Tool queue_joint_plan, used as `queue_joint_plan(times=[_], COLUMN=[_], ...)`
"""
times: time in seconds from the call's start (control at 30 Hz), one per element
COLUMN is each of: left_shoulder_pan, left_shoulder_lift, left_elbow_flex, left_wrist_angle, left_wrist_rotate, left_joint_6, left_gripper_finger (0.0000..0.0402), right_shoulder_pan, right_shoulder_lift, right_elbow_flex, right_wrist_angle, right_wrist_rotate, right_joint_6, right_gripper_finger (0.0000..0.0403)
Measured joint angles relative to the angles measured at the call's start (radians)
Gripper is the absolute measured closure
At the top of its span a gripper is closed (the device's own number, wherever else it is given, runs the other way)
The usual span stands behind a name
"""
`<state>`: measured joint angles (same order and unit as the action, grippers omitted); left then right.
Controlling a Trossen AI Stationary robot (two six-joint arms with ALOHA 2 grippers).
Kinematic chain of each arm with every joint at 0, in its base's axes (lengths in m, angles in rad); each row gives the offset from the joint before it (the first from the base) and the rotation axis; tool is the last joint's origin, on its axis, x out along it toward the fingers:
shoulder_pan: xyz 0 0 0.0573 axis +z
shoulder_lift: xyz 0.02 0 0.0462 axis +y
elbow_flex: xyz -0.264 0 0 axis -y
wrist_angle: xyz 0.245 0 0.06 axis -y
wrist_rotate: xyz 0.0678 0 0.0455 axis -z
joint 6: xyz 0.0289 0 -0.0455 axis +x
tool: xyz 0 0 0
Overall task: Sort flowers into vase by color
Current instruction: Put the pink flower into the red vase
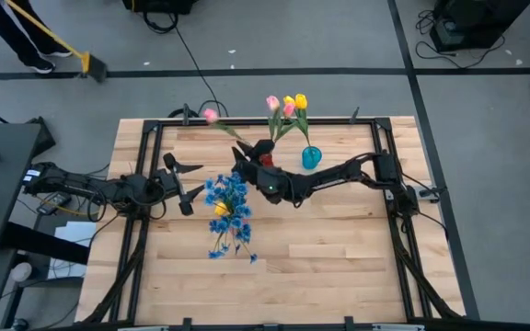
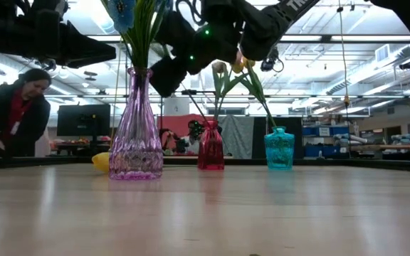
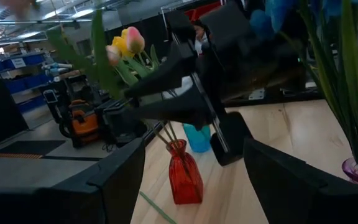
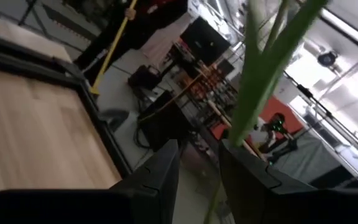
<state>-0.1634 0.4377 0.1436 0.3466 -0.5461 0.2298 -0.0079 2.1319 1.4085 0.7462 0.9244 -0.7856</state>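
My right gripper (image 1: 244, 150) hangs above the far middle of the table, part open beside a pink tulip (image 1: 211, 116) whose blossom points far left. Below it stands a red vase (image 2: 211, 148), with a teal vase (image 2: 279, 148) to its right. Pink and yellow tulips (image 1: 288, 104) stand with their stems in these two vases. A purple vase (image 2: 135, 135) holds blue sprigs (image 1: 228, 191). A yellow tulip (image 1: 221, 210) and a blue sprig (image 1: 233, 241) lie on the table beside it. My left gripper (image 1: 190, 184) waits open at the left, pointing level. My right gripper holds its two fingers apart beside the pink tulip's green stem (image 4: 218, 186), well below the blossom. The fingers lie level and across the stem. The tulip stands tilted in the red vase, with a long leaf (image 4: 260, 68) rising past the fingers.
A black frame (image 1: 247, 122) runs along the table's far edge and sides. The near half of the wooden table (image 1: 339, 267) is bare wood. A person (image 2: 16, 114) with a broom stands beyond the table's far left.
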Motion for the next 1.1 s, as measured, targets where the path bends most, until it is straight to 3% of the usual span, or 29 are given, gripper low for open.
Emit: queue_joint_plan(times=[0.5, 0.6, 0.77, 1.1], left_shoulder_pan=[0.0, 0.0, 0.0, 0.0], left_shoulder_lift=[0.0, 0.0, 0.0, 0.0], left_elbow_flex=[0.0, 0.0, 0.0, 0.0], left_wrist_angle=[0.0, 0.0, -0.001, -0.006], left_wrist_rotate=[0.0, 0.0, 0.0, 0.0], left_joint_6=[-0.025, -0.028, -0.029, -0.029], left_gripper_finger=[0.0122, 0.0122, 0.0122, 0.0122], right_shoulder_pan=[-0.039, -0.053, -0.089, -0.075], right_shoulder_lift=[0.0, 0.001, 0.001, 0.001], right_elbow_flex=[0.024, 0.091, 0.225, 0.255], right_wrist_angle=[-0.008, -0.142, -0.475, -0.524], right_wrist_rotate=[-0.036, -0.037, -0.039, 0.058], right_joint_6=[-0.037, -0.012, 0.184, 0.259], right_gripper_finger=[0.0276, 0.0276, 0.0276, 0.0276])
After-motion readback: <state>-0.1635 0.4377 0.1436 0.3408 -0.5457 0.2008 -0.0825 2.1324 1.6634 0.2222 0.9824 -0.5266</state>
